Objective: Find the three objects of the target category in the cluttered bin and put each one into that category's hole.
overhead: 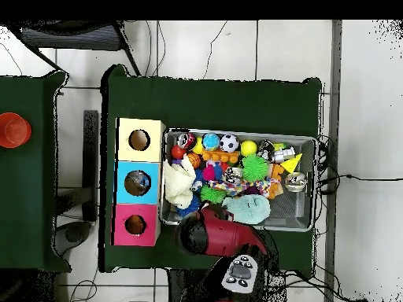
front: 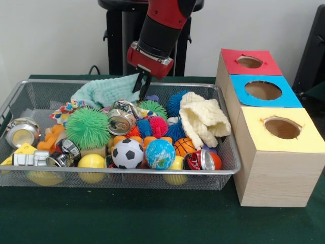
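Observation:
The wire mesh basket point(front: 117, 171) stands on the green table, packed with clutter. It holds a mint cloth point(front: 104, 91), a cream knitted cloth point(front: 203, 119), a green spiky ball point(front: 87, 127), a crushed can point(front: 121, 122), a soccer ball point(front: 127, 153), a globe ball point(front: 159, 153), a small basketball point(front: 184, 147) and a red can point(front: 200, 160). My gripper point(front: 142, 84) hangs low over the basket's far side, at the right edge of the mint cloth. In the overhead view the arm point(overhead: 216, 232) hides the gripper over the basket point(overhead: 311, 185).
Three wooden boxes with holes stand in a row beside the basket, topped red point(front: 250, 62), blue point(front: 263, 90) and yellow point(front: 282, 128). The overhead view shows them too, as yellow point(overhead: 140, 140), blue point(overhead: 138, 182) and red point(overhead: 135, 225). A red object point(overhead: 13, 130) sits on a separate table.

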Robot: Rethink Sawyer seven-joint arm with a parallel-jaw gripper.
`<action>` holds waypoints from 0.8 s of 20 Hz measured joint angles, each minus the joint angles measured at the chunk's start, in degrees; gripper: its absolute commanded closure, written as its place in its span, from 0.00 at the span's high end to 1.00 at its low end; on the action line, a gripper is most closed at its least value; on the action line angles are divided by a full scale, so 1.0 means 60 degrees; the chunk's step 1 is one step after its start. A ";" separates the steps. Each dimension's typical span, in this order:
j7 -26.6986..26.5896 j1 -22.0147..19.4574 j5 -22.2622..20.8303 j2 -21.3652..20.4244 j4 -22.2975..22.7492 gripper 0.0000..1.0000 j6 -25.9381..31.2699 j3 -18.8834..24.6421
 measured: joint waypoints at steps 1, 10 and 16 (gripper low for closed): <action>0.0000 -0.0197 -0.0002 -0.0048 -0.0007 0.00 0.0055 0.0006; 0.0000 -0.1754 -0.0537 -0.0336 -0.0576 0.00 0.0902 0.0015; 0.0000 -0.2449 -0.1245 -0.0521 -0.1192 0.00 0.1212 0.0034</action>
